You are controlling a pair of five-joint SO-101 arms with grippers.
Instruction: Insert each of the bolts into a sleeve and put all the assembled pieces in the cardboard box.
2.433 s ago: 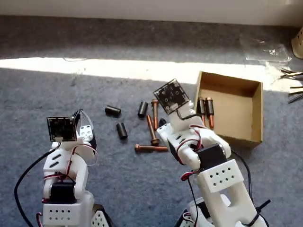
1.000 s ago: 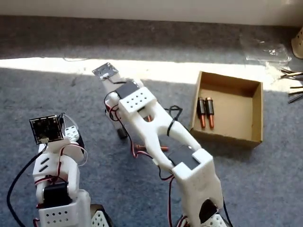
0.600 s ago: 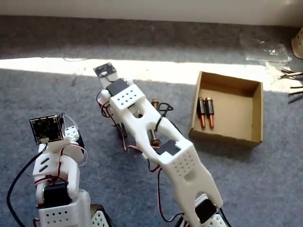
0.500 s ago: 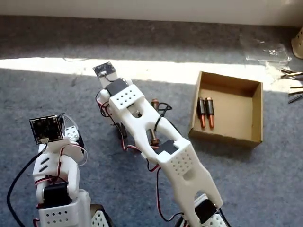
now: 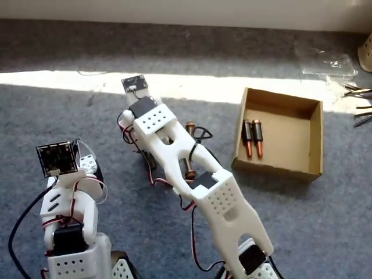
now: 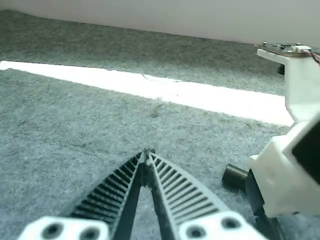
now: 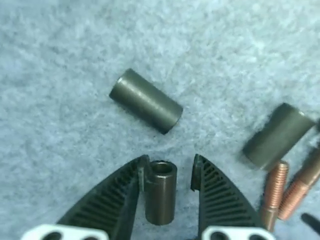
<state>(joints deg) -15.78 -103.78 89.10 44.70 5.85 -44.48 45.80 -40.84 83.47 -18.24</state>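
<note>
Sleeve: lies on the grey carpet, between the fingers of your right gripper.
Right gripper: jaws apart, straddling that sleeve; a gap shows on one side, so nothing is clamped.
Other sleeves: you see a second sleeve just beyond the fingertips and a third sleeve beside two copper bolts.
Left gripper: your fingers are pressed together on nothing, above the carpet, well apart from the cardboard box.
Cardboard box: two assembled pieces lie side by side inside, near the wall facing the right arm.
</note>
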